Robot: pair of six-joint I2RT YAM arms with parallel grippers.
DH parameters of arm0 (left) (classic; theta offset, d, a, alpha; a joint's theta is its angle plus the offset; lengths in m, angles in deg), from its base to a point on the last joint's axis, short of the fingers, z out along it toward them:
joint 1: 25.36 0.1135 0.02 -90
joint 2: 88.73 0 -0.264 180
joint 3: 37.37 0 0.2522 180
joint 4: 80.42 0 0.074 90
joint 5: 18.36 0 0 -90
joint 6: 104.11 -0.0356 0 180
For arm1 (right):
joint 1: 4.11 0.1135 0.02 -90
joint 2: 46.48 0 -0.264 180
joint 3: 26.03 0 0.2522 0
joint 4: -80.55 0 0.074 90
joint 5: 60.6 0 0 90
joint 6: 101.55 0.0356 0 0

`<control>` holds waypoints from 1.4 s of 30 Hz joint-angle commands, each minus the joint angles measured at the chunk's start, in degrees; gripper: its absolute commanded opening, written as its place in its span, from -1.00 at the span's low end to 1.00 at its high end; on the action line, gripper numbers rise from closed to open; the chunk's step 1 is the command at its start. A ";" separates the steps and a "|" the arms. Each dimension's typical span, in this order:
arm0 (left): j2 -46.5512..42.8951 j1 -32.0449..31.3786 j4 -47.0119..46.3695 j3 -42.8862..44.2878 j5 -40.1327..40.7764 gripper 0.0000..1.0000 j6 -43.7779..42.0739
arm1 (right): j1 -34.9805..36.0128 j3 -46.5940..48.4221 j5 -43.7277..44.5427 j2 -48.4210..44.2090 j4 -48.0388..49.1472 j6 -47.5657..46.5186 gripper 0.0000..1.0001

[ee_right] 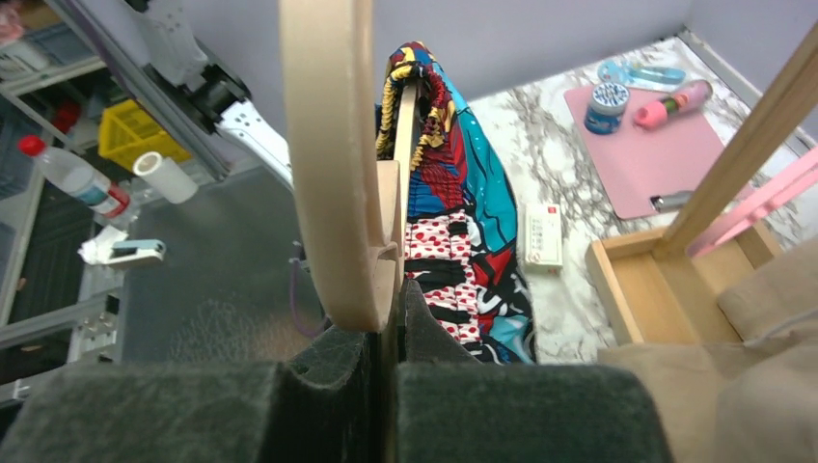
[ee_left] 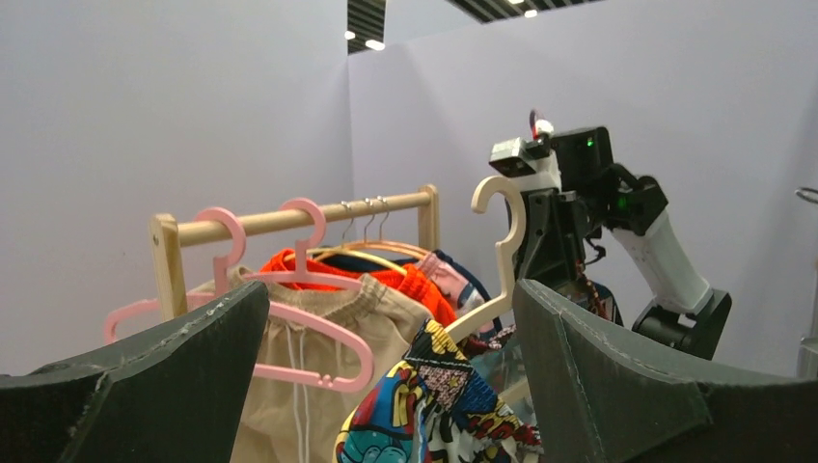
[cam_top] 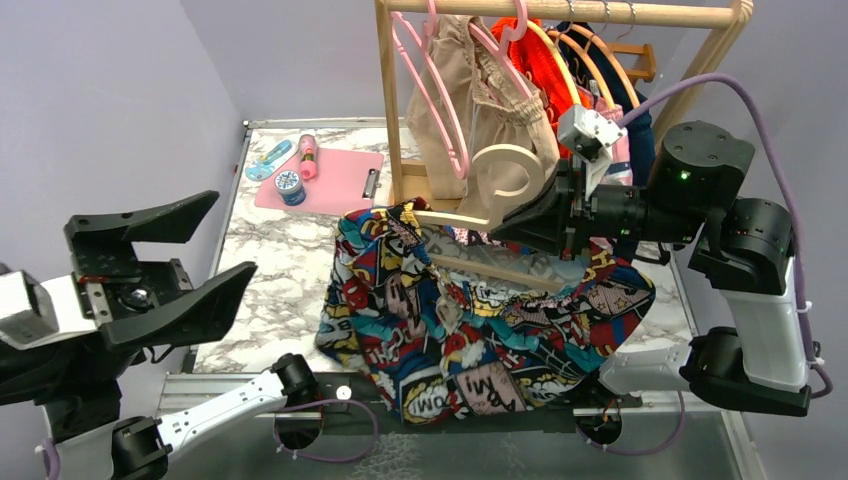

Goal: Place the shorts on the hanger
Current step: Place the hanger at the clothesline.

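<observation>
The comic-print shorts [cam_top: 480, 315] hang draped over the cream hanger [cam_top: 505, 172], lifted above the marble table; they also show in the left wrist view [ee_left: 434, 410] and the right wrist view [ee_right: 453, 203]. My right gripper [cam_top: 545, 215] is shut on the hanger near its hook, seen up close in the right wrist view [ee_right: 386, 323], where the hanger [ee_right: 333, 145] rises from the jaws. My left gripper [cam_top: 215, 245] is open and empty at the left, well apart from the shorts. In the left wrist view the hanger's hook [ee_left: 502, 222] stands upright.
A wooden rack [cam_top: 560, 10] at the back holds pink hangers [cam_top: 440, 90], beige shorts [cam_top: 490, 110] and an orange garment [cam_top: 545, 60]. A pink clipboard [cam_top: 330, 175] with small items [cam_top: 290, 185] lies on the marble table [cam_top: 275, 270]. The rack's wooden base [ee_right: 646, 289] is near.
</observation>
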 commanded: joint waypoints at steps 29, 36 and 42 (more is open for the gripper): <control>5.61 0.03 -4.86 -25.42 6.52 0.98 -0.25 | -0.02 -11.75 38.88 -3.91 -13.18 3.57 -0.99; 1.61 0.03 -7.50 -32.37 7.40 0.98 2.18 | -0.01 -10.69 45.60 -2.97 -2.73 3.82 -0.99; -2.36 0.03 -7.08 -37.79 7.98 0.98 6.01 | -0.02 -12.48 50.18 -1.04 5.97 2.78 -0.99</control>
